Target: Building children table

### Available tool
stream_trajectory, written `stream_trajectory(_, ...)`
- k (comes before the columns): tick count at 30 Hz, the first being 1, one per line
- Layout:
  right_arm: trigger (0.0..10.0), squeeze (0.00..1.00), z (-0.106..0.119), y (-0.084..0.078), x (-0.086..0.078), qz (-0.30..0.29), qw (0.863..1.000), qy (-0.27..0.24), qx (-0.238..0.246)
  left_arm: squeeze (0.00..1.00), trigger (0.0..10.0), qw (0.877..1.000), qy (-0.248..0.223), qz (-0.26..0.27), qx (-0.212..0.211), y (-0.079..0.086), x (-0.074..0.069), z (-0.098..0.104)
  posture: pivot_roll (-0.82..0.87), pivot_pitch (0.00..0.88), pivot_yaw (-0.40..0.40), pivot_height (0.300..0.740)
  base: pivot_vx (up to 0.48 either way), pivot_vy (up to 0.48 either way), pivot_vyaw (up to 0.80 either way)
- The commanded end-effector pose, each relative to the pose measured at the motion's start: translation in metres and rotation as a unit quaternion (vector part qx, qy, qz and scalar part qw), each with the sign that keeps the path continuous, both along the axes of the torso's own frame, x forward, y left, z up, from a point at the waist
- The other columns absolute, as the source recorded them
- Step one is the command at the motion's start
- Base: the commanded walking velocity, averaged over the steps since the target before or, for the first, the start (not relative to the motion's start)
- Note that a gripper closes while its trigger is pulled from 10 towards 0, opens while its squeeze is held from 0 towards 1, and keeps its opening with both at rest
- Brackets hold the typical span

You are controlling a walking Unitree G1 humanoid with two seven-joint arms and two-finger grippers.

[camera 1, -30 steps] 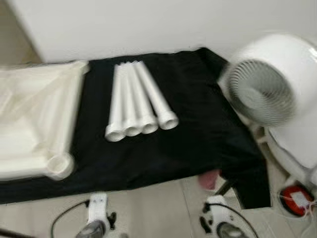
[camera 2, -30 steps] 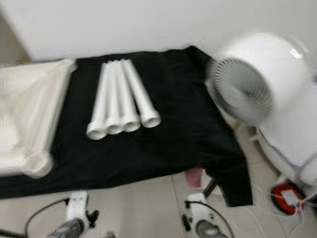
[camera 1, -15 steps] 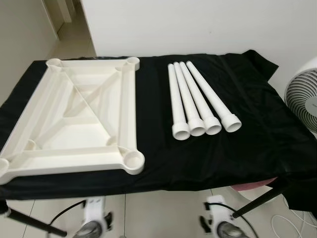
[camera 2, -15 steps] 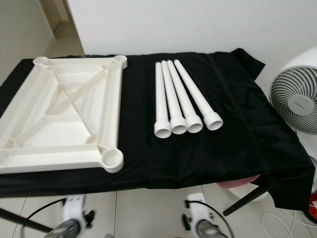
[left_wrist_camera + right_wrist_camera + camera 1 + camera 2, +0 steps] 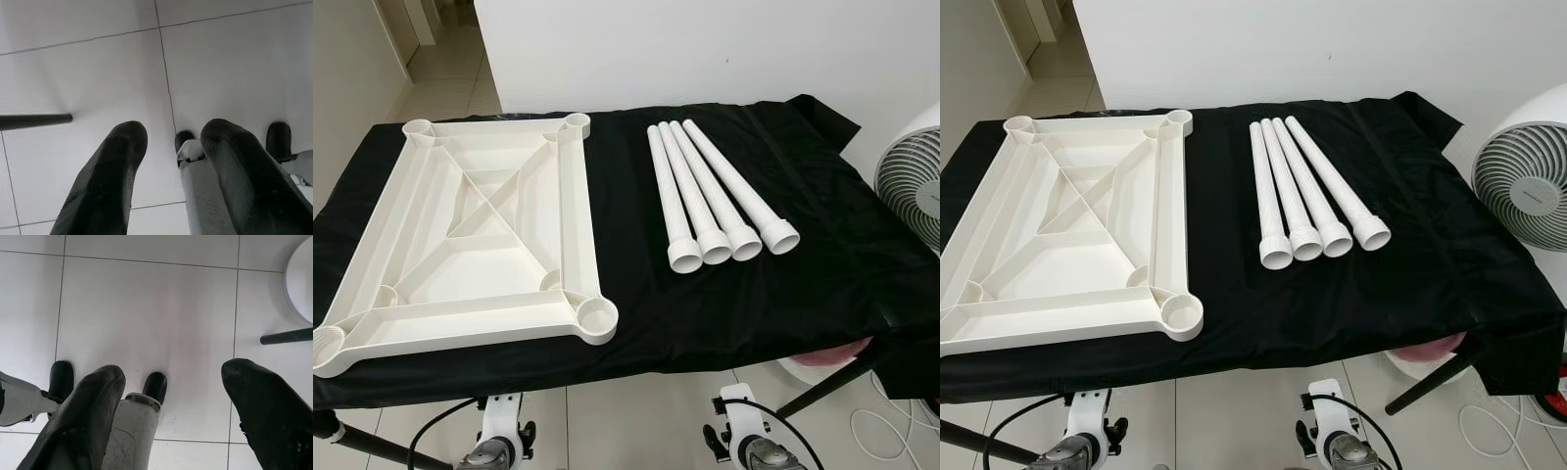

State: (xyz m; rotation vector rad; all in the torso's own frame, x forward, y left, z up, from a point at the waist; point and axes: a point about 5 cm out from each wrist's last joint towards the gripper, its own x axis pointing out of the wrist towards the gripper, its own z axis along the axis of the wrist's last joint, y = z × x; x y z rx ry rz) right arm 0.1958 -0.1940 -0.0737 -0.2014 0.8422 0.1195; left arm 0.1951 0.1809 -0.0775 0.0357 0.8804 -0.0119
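Observation:
A white plastic tabletop lies upside down on the left of a black-covered table, with round sockets at its corners, the nearest one facing me. Several white table legs lie side by side to its right, wide ends toward me. Both arms hang low below the table's front edge. In the left wrist view my left gripper is open over the tiled floor. My right gripper is open too, wider, above the floor.
A white fan stands at the table's right. A white wall runs behind the table. A pink thing and a black table leg show under the right front corner. My own feet stand on the tiled floor.
The camera has swung left and steadied: the tabletop has come fully into view and the fan has slid to the right edge. The objects themselves have not moved.

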Motion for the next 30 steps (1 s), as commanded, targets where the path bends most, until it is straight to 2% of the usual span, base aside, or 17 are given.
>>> stream_trajectory(1,10.0,0.00,0.000,0.000,0.000,-0.003,1.000,0.001,-0.001,0.00,10.0,1.000,0.005,-0.017,-0.011,0.002,-0.005,-0.002,-0.13,0.000,0.069,0.740,0.000,0.000,0.00)
stream_trajectory(11,10.0,0.00,-0.001,0.000,-0.001,-0.003,1.000,0.003,0.000,0.00,10.0,0.999,0.017,-0.026,-0.007,0.003,-0.009,-0.004,-0.12,0.004,0.069,0.740,0.000,0.000,0.00)
stream_trajectory(12,10.0,0.00,-0.002,0.000,-0.004,-0.002,1.000,0.007,0.000,0.00,10.0,0.999,0.032,-0.022,-0.006,0.003,-0.013,-0.006,-0.12,0.005,0.071,0.740,0.000,0.000,0.00)
stream_trajectory(18,10.0,0.00,-0.005,0.000,-0.009,-0.003,1.000,0.014,-0.001,0.00,10.0,0.999,0.046,-0.017,-0.011,0.003,-0.017,-0.009,-0.12,0.005,0.073,0.740,0.000,0.000,0.00)
stream_trajectory(30,10.0,0.00,-0.009,0.001,-0.017,-0.001,1.000,0.024,-0.001,0.00,10.0,0.998,0.052,-0.012,-0.013,0.005,-0.019,-0.010,-0.12,0.023,0.083,0.740,0.000,0.000,0.00)
